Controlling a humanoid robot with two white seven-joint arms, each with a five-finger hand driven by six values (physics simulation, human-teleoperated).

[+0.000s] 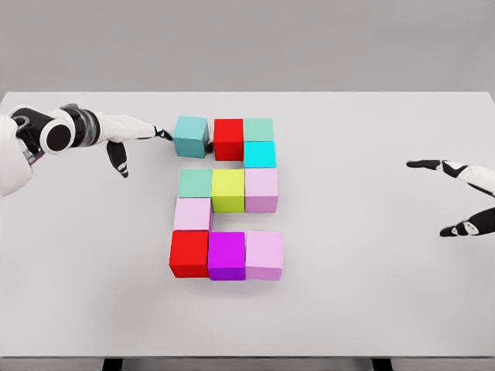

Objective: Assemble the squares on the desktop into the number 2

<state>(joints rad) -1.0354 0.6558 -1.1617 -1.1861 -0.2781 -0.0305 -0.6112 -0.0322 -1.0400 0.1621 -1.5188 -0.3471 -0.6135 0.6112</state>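
Coloured cubes lie on the white table [371, 309] in a figure-2 layout. The top row holds a teal cube [190, 136], a red cube [228, 139] and a pale green cube [258, 129], with a cyan cube [260, 154] below it. The middle row has a green cube [195, 184], a yellow-green cube [228, 190] and a pink cube [261, 189]. A pink cube [192, 214] sits under the green one. The bottom row is red [189, 253], magenta [226, 256] and pink [264, 255]. My left hand [143, 135] is open, one fingertip showing past the teal cube's right side. My right hand [456, 197] hovers open at the right edge.
The teal cube sits slightly turned and a little apart from the red cube beside it. The table's far edge runs just behind the top row. Bare table surface stretches between the cubes and my right hand.
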